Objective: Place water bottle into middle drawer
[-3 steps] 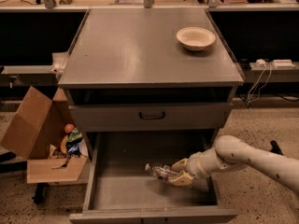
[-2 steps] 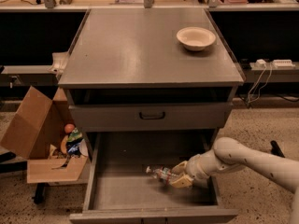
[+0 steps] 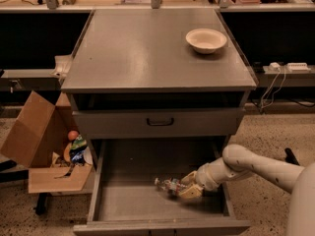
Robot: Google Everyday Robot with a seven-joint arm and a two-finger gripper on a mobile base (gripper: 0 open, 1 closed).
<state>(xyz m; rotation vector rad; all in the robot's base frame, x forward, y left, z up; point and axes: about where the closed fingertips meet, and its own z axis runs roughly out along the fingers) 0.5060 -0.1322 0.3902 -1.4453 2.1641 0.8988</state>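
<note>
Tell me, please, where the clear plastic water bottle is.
The water bottle is inside the open grey metal drawer, right of centre, at the end effector.

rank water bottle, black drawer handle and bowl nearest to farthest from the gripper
The gripper is low inside the open middle drawer, right of centre.
1. water bottle: right at it, in the drawer.
2. black drawer handle: above, on the closed drawer front.
3. bowl: on the cabinet top, back right.
</note>
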